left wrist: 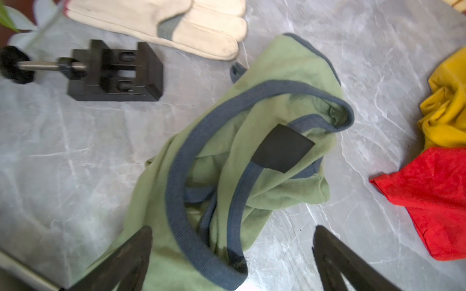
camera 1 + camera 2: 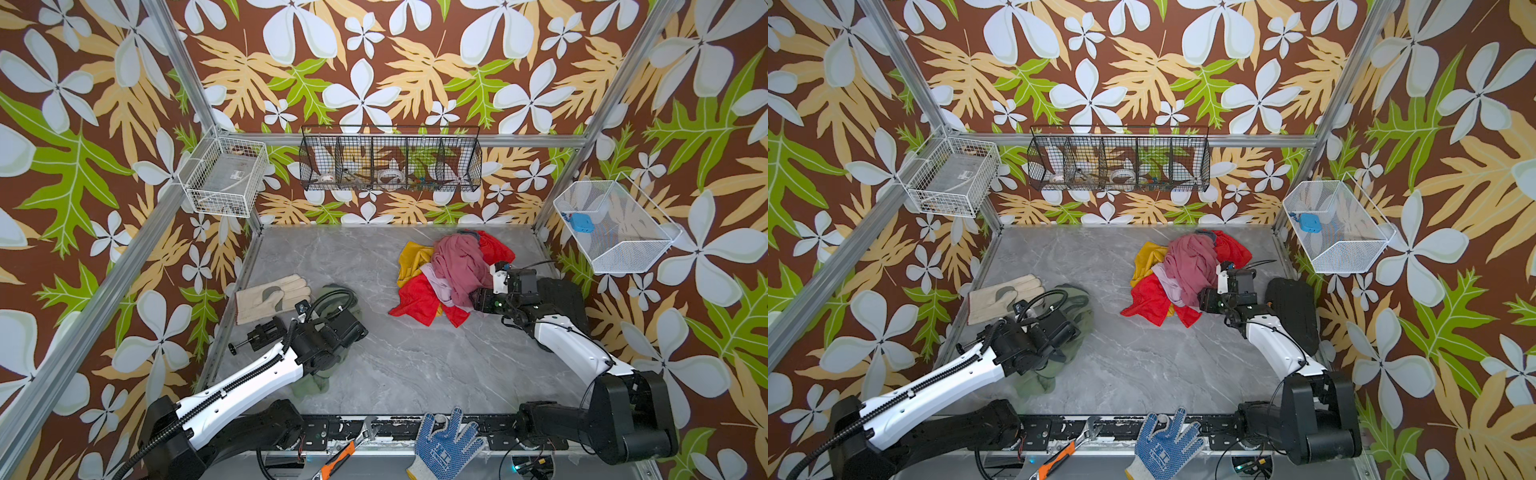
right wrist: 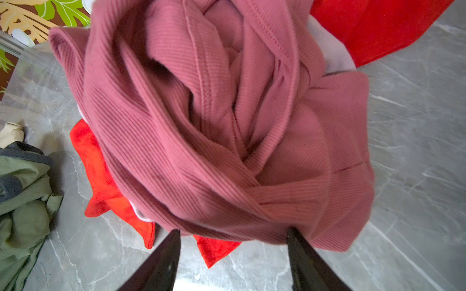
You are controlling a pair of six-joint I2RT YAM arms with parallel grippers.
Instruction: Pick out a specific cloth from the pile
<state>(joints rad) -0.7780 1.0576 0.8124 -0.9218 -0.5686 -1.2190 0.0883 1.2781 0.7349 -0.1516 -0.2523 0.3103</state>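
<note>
Over the cloth (image 1: 277,95), left hand (image 1: 233,229) agape.

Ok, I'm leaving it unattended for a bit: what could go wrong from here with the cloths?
1. The right gripper, jaws open, sits against the ribbed dusty-pink cloth on the pile; closing could grab the wrong piece.
2. The open left gripper hovers over the olive-green cloth with blue-grey trim, close to the cream work glove and black vise; a careless grasp might drag those.

The olive cloth (image 1: 290,70), grey-trimmed, lay crumpled well apart from the heaped red, pink, yellow and lilac pile (image 2: 455,262).
</note>
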